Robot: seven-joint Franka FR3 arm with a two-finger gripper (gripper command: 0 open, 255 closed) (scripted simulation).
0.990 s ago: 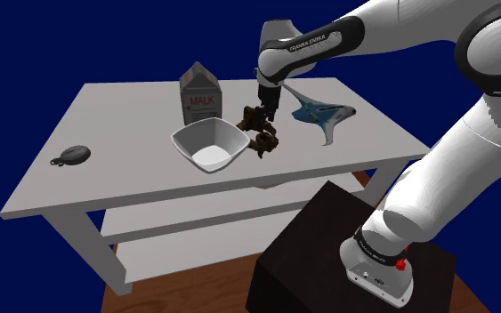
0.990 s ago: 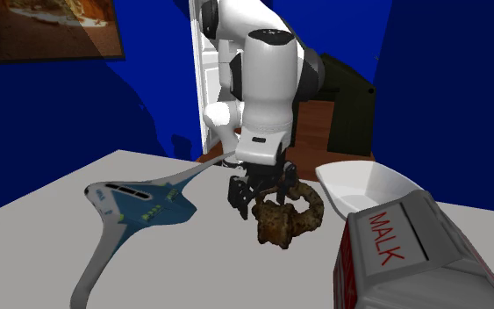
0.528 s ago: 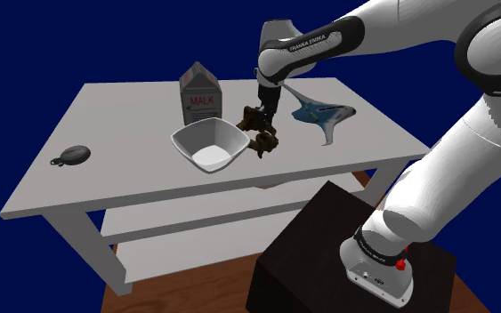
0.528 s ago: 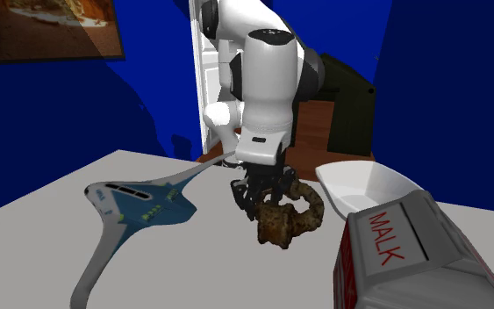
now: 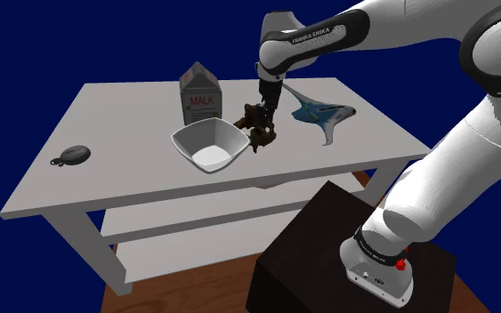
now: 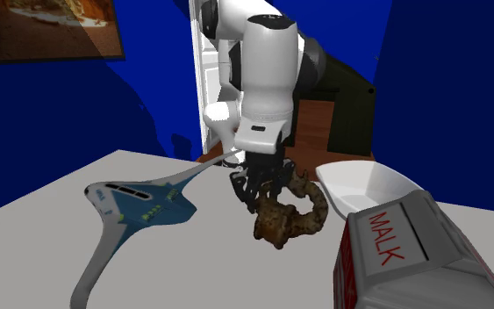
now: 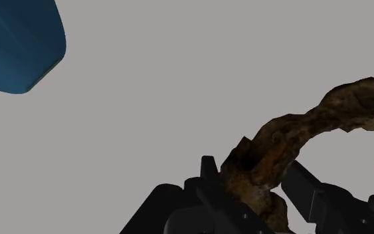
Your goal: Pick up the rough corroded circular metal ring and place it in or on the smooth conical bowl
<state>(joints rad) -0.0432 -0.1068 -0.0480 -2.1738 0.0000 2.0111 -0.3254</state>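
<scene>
1. The rusty brown ring hangs just beside the white bowl, gripped from above.
2. The jaws stand narrow, clamped on one stretch of the ring's band. In the wrist view a black finger sits on either side of it, and the rest of the loop arcs away from them.
3. Progress call: the grasp looks made and the ring hangs tilted from the jaws, so I'd say the lift is under way. The ring is not yet over the bowl.
4. What's left is raising it clear of the bowl's rim, a short carry sideways over the bowl, and the release.
5. Around the bowl on the table, the "MALK" milk carton stands just behind it. A blue-and-white curved object lies beyond the ring from the bowl. A small dark object sits well apart on the bowl's opposite side.
6. Hard to make out:
   - I can't tell whether the ring's lowest lump touches the table.
   - The wrist view's edge cuts off part of the loop.
   - The carton hides part of the bowl in the second exterior view.
   - The small dark object is too small to name.
</scene>
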